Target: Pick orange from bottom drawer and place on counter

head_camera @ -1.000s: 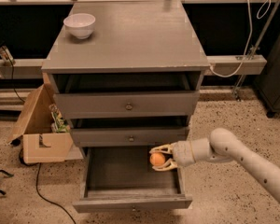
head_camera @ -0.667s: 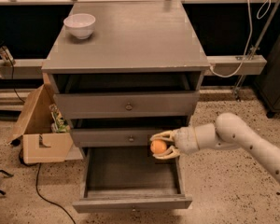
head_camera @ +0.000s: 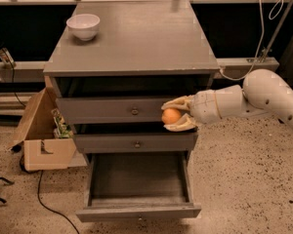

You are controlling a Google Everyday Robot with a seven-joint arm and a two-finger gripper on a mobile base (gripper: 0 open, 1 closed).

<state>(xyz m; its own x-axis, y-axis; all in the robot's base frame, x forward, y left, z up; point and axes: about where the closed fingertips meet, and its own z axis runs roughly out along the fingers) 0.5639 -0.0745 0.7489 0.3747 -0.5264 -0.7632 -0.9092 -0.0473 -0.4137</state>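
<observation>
Hand (head_camera: 172, 115) grips orange (head_camera: 170, 116) before upper drawers.

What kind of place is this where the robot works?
Probably a lab or workshop, not a home: a speckled floor, an open cardboard box beside the grey cabinet, and a loose cable on the ground. The hand holds the orange in front of the upper drawers.

Tabletop (head_camera: 136, 38): matte grey, plain.
Bottom drawer (head_camera: 136, 211): grey front, dark floor.
Orange (head_camera: 171, 116): uniform bright orange.
Gripper (head_camera: 167, 115): at 3 o'clock of the cabinet front, clasping the orange; cream-yellow fingers (head_camera: 178, 103).
Arm (head_camera: 263, 94): white.
Bowl (head_camera: 83, 26): white, at 10 o'clock on the tabletop.
Knobs (head_camera: 134, 111): brass.
Cardboard box (head_camera: 44, 152): tan, at 9 o'clock.
Floor (head_camera: 244, 179): beige, dark-speckled.
</observation>
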